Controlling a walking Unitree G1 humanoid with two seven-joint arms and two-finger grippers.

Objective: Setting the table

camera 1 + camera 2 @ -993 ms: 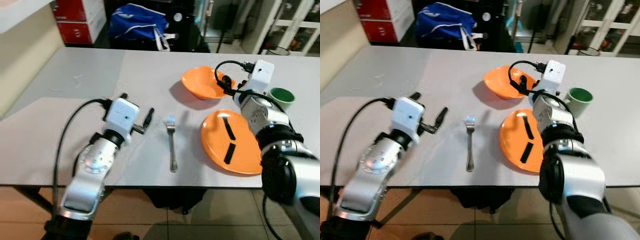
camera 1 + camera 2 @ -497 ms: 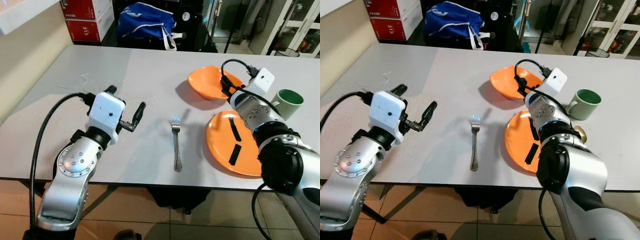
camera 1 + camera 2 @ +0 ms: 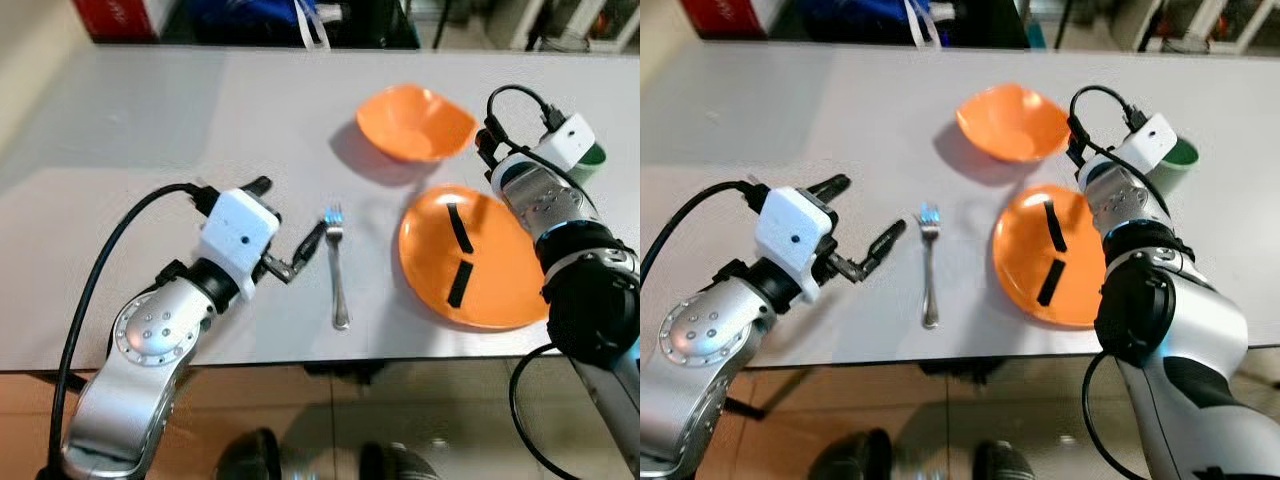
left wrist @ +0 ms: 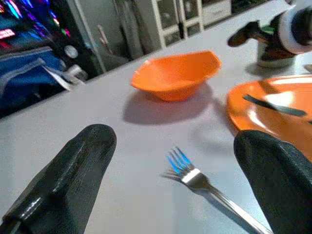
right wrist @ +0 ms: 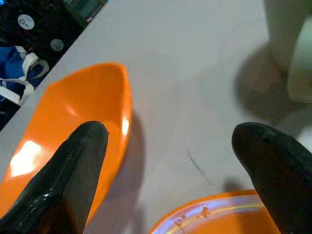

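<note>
1. Left eye view: a grey table [image 3: 150, 130] carries an orange bowl [image 3: 415, 122] at the far side, an orange plate [image 3: 470, 258] near and to the right, and a metal fork [image 3: 337, 270] lying flat just left of the plate, tines pointing away. The left gripper [image 3: 285, 230] hovers just left of the fork with its fingers spread wide and empty. The right gripper [image 3: 505, 135] sits over the gap between bowl and plate.

2. Right eye view: a green mug [image 3: 1178, 160] stands at the far right, partly hidden behind the right wrist's white camera housing. Two dark strips on the plate are fixed to the plate itself.

3. Left wrist view: the left fingers [image 4: 73, 175] stand well apart with nothing between them; the fork lies just beyond, the bowl farther off.

4. Right wrist view: the right fingers [image 5: 78, 170] are also wide open and hold nothing. The bowl's rim, the plate's edge and the mug's pale side lie ahead.

5. Judgement: plate, bowl, fork and mug are already on the table, so the setting looks well along. What seems left is tidying positions, perhaps squaring the fork beside the plate or bringing the mug closer.
</note>
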